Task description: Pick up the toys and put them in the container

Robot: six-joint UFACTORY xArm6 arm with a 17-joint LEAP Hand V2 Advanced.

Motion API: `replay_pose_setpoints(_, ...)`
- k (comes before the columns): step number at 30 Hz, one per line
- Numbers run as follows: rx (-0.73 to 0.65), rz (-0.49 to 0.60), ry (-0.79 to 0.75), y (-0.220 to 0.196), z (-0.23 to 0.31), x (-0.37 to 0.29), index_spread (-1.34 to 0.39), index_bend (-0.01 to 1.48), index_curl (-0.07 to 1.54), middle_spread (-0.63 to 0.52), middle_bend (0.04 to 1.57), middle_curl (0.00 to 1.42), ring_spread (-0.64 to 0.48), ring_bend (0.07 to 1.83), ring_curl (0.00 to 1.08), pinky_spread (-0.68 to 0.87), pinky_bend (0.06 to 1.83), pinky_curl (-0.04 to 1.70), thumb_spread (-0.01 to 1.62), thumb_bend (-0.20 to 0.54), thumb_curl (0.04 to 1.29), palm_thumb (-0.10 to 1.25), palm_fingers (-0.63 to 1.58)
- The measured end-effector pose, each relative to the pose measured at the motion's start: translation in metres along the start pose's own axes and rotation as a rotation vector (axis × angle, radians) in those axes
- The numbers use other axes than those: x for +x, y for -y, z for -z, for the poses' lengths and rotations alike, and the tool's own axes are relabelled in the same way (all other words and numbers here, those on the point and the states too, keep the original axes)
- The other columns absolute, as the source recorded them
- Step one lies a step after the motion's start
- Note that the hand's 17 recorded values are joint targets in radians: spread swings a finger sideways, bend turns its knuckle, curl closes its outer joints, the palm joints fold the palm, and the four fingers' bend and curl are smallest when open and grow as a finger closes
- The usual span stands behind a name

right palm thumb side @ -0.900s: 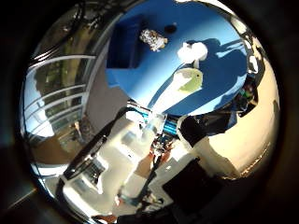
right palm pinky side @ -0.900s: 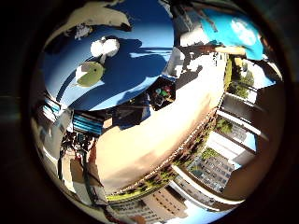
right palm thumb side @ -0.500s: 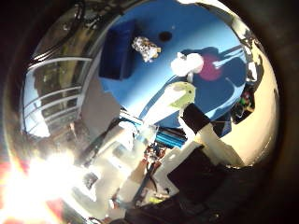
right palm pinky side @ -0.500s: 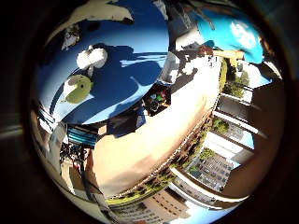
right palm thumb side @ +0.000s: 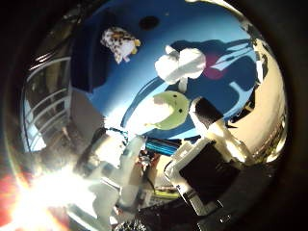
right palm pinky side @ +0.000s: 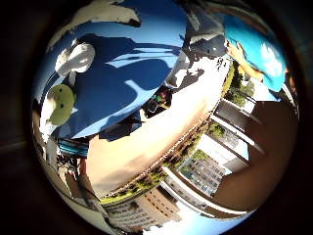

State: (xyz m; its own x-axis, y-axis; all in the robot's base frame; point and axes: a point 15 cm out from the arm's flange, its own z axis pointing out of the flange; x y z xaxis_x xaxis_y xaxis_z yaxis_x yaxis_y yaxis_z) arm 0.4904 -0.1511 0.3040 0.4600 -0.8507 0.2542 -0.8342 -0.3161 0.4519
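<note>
While the hand hangs over the blue table, its fingers look extended and hold nothing. The green toy lies nearest, the white toy at its 12 o'clock, the spotted toy at 10 o'clock.

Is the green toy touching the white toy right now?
Cannot tell. In the thumb side view the green toy lies right beside the white toy on the blue table, with a pale strip between them that hides any gap.
</note>
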Motion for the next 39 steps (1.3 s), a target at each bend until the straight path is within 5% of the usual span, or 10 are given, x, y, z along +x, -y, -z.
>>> replay_pose_setpoints(16, -0.146, 0.049, 0.037, 0.050, -0.072, -0.035, -0.14, 0.16, 0.24, -0.04, 0.20, 0.37, 0.22, 0.40, 0.34, 0.48, 0.74, 0.23, 1.03, -0.031, 0.44, 0.76, 0.17)
replay_pose_setpoints(23, -0.154, 0.041, 0.035, 0.063, -0.093, -0.043, -0.16, 0.15, 0.24, -0.10, 0.27, 0.42, 0.15, 0.54, 0.39, 0.47, 0.75, 0.20, 1.02, -0.023, 0.46, 0.81, 0.34)
replay_pose_setpoints(35, -0.240, 0.089, 0.020, 0.059, -0.117, -0.059, -0.40, 0.18, 0.09, -0.25, 0.79, 0.75, -0.02, 1.18, 0.70, 0.27, 0.86, 0.24, 0.98, -0.025, 0.51, 0.87, 0.56)
replay_pose_setpoints(39, -0.235, 0.095, 0.021, 0.057, -0.113, -0.059, -0.51, 0.32, 0.06, -0.29, 0.90, 0.87, -0.05, 1.32, 0.77, 0.25, 0.98, 0.28, 0.97, -0.013, 0.54, 0.92, 0.63)
